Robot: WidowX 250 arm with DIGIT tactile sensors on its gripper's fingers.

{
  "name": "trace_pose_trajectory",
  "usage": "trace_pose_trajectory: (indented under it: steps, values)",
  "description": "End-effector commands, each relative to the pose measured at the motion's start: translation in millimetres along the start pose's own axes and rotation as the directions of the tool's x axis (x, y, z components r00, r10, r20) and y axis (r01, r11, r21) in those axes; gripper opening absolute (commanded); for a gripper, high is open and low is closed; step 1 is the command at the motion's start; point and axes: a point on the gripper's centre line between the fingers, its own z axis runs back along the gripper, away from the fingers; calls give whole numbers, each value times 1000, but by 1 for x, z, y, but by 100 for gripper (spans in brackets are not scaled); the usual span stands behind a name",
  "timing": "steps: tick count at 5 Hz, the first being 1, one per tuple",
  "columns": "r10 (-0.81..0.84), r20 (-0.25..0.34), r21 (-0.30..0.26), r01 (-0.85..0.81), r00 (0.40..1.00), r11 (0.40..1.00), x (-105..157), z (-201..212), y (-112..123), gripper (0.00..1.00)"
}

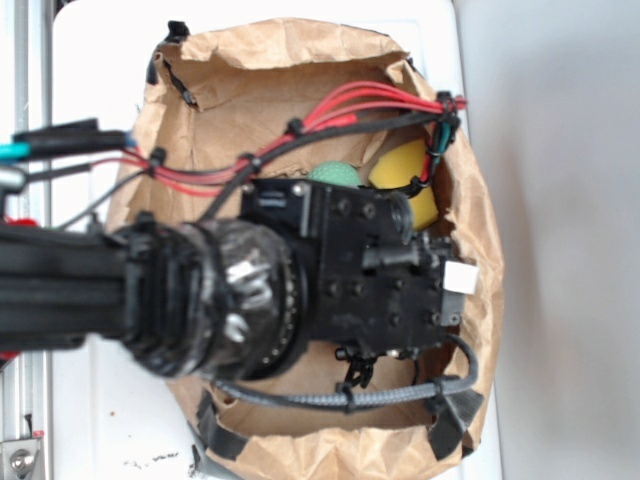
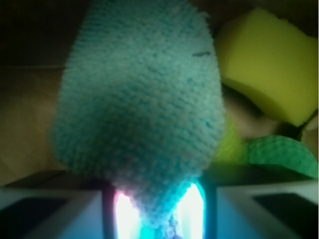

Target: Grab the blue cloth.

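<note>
While my arm hangs over the brown paper bag, I log the contents as follows.

Item one: gripper. On the wrist view I read its two pale fingers drawn in narrow, with the gathered end of fabric pinched between them and a glow showing through the pinch. From the exterior view the black wrist housing hides the jaws entirely, so that camera tells me nothing of their state.

Item two: the blue cloth. Terry texture, light blue-teal. It runs from the pinch out into a broad lobe that fills most of the wrist view. I judge it held by one bunched edge because a soft rag offers no firm body; only a gathered fold gives the fingers anything to bite. I cannot find it in the exterior view, where the arm covers it.

Item three: yellow sponge, wedge-shaped, beside the cloth toward the bag wall, apart from the fingers. Also visible from above as a yellow patch under the wiring.

Item four: green ball, knitted, just below the sponge and partly behind the right finger.

Item five: red and black cables, my arm's own, strung above the bag.

Status, my judgement: grasp appears made; whether the cloth is clear of the bag floor I cannot tell.
</note>
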Motion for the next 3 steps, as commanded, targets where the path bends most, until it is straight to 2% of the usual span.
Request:
trace_pose_trajectory:
  steps: [1, 2, 3]
  values:
    - [46, 103, -31, -43, 994, 999, 7, 62, 9, 0]
    - [110, 158, -32, -106, 981, 994, 4, 102, 21, 0]
    - [161, 167, -60, -152, 973, 986, 8, 128, 35, 0]
